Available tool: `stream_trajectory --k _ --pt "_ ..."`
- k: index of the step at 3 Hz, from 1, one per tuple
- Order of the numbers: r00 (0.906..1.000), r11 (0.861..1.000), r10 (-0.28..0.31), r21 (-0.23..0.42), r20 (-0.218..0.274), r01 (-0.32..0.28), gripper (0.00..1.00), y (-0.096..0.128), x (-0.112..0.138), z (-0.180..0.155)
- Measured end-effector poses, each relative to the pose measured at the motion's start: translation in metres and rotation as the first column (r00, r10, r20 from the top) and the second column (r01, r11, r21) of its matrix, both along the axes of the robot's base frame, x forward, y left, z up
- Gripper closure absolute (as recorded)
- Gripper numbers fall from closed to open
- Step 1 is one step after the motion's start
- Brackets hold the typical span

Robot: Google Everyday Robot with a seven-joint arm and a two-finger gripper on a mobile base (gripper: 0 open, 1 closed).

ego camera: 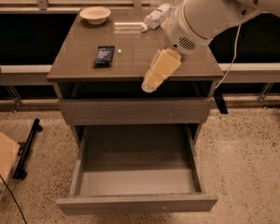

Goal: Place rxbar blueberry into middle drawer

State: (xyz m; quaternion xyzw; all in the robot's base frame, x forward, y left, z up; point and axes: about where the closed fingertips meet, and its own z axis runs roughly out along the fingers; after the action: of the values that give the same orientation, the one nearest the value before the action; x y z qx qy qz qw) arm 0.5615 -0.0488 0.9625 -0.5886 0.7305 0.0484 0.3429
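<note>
The grey-brown flat-topped desk [130, 68] carries a shallow round cream bowl [95, 15] at its back left, a clear plastic bottle [156, 17] lying on its side at the back, and a flat navy-blue snack bar [105, 55] left of centre. The pale yellow tool [155, 74] hangs over its front edge.

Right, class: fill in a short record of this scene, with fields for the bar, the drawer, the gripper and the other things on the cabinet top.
rxbar blueberry: lying flat on the cabinet top, left of centre, not held
middle drawer: pulled open below, bar not in it
gripper: over the top's front edge, right of the bar, apart from it
bowl: back left of the top
bottle: lying at the back, right of the bowl
task state: bar not yet picked up
</note>
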Motion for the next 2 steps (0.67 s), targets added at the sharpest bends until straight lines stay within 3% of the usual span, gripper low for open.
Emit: stream_trajectory --k 2 --pt "1.0000 0.995 0.008 0.099 0.000 -0.008 0.00 0.051 0.056 -0.020"
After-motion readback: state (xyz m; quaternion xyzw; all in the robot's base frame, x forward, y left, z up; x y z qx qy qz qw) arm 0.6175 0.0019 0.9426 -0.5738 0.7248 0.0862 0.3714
